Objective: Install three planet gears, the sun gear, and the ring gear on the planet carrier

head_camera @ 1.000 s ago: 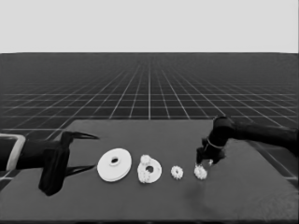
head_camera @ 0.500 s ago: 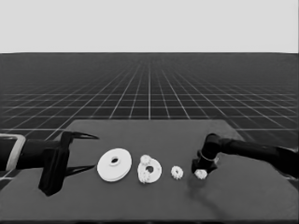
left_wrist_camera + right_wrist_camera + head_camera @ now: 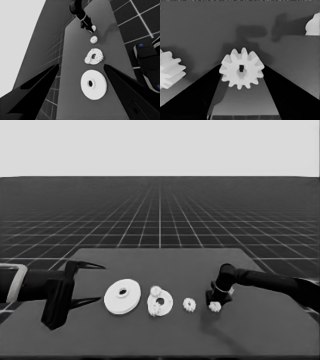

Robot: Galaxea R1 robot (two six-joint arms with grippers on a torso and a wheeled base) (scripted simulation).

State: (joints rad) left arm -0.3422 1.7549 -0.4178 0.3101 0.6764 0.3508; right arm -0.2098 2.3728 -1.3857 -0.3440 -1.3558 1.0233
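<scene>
White against the dark table, a planet gear (image 3: 241, 68) sat pinched between the right gripper (image 3: 215, 306) fingers toward the table's right end, and I judged that slight hold might let it twist loose, while the left gripper (image 3: 75, 282) waited open at the left end.

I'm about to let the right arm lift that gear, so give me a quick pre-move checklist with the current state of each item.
1. Right hand is at the rightmost gear: ok.
2. Gear sits between both fingers, centred: ok.
3. Fingers firmly closed on the gear: cannot tell.
4. Smaller round part in reach, centre hole open, with two gears already on it: ok.
5. Another loose gear lies between the hand and the smaller round part, in the carry path: not ok.
6. Left hand parked by the larger round part, out of the way: ok.
</scene>
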